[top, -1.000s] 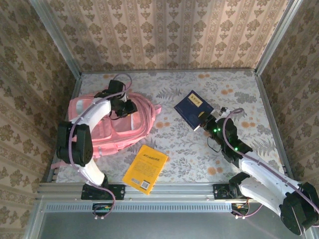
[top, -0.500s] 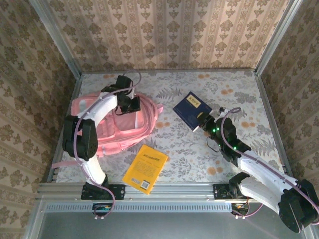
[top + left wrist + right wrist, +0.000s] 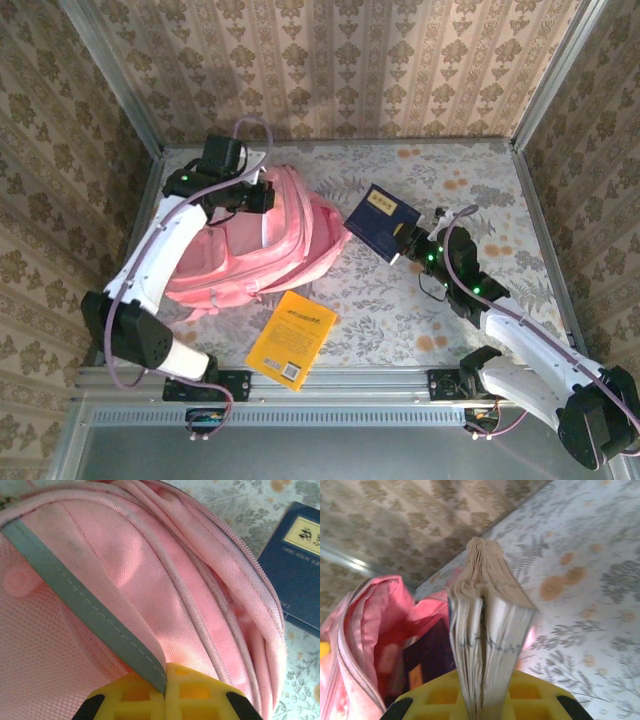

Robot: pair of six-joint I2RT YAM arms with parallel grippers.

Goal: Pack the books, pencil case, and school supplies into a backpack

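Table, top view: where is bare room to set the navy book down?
Bare: the table's far right corner beyond the navy book, and the near stretch between the yellow book and the right arm. Crowded: the left side, under the backpack.

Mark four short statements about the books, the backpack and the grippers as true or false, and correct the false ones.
1. The right gripper has its jaws shut on the navy book. True.
2. The yellow book is inside the backpack. False: it lies on the table, near the front edge.
3. The left gripper has its jaws shut on the backpack's fabric. True.
4. In the top view, the navy book is left of the backpack. False: it is at its right.
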